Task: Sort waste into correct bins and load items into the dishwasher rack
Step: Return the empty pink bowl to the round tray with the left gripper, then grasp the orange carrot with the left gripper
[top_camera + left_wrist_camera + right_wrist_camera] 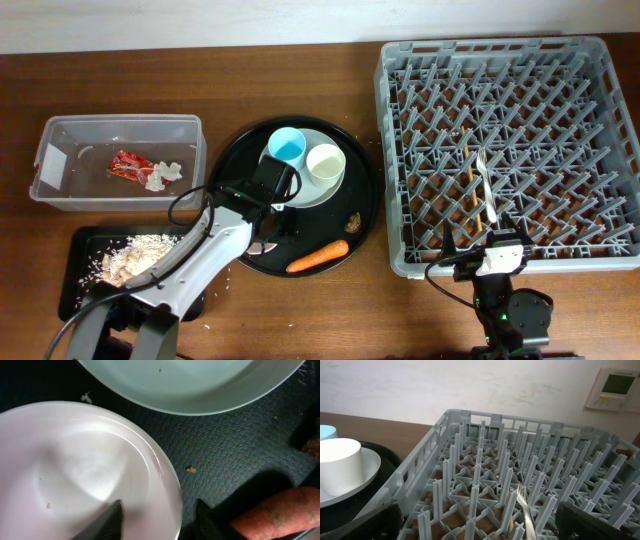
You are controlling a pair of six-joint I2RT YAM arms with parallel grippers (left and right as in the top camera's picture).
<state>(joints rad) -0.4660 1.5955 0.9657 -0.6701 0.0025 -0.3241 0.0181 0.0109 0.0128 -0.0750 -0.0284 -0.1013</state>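
My left gripper (266,226) is open low over the round black tray, its fingers (160,522) straddling the rim of the pinkish-white bowl (75,470), one finger inside and one outside. The pale grey plate (312,190) holds the blue cup (288,147) and the cream cup (325,163). The carrot (317,257) lies beside the bowl and also shows in the left wrist view (280,512). A brown scrap (353,221) is near it. The clear tub (60,135) holds the red wrapper (130,165) and tissue (165,175). Noodle scraps (135,255) lie in the shallow black tray (85,240). My right gripper (490,255) is open and empty at the front edge of the rack (400,150).
The round black tray (365,195) sits between the tub and the rack. A white fork (487,190) and wooden chopsticks (468,180) lie in the rack; the fork also shows in the right wrist view (527,515). A wall runs behind the table.
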